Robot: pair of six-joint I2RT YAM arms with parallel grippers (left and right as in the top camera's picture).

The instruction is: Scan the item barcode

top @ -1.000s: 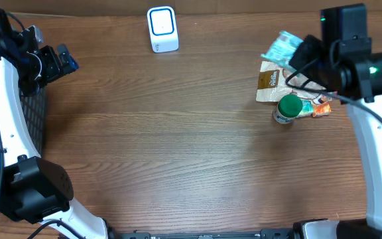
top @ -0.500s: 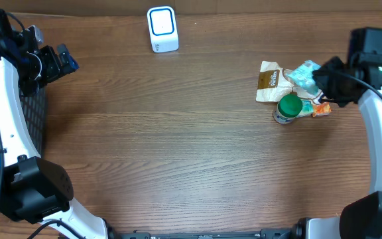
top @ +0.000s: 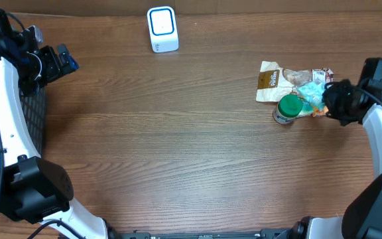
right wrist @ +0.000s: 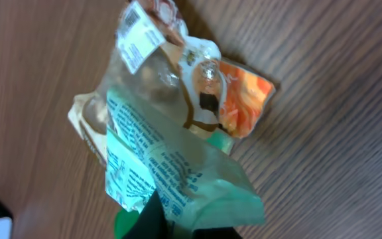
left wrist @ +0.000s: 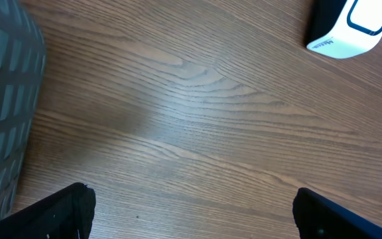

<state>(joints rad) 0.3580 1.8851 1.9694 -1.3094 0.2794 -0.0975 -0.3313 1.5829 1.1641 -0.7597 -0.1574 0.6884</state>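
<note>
- The teal packet (top: 310, 91) is over on the right side of the table (top: 178, 146), held by the right gripper above a little heap of groceries. It's crumpled and held tilted, not flat.
- In that heap there's a brown-and-white pouch (top: 268, 83) on the scanner side, a green-lidded jar (top: 288, 107) just beside it, a clear wrapper (right wrist: 151, 73) under the packet, and an orange packet (right wrist: 241, 99) touching the wrapper's edge.
- The clear wrapper has a small white label (right wrist: 138, 36) with print on it. There's a barcode on it.
- The right gripper (top: 330, 99) is right up against the packet's outer edge. From the wrist view, one dark finger (right wrist: 152, 216) pokes up at the packet's lower edge — the gripper is pinching the packet.
- The scanner (top: 162, 29) is the white box with a blue outline on its face. It stands at the far edge of the table, well apart from the heap and from the packet.
- The left gripper (top: 58, 60) hangs at the far left, next to a black basket (top: 37, 113). Its fingers (left wrist: 65, 209) are spread wide — nothing between them but bare wood, with a corner of the scanner in the top right of its view.
</note>
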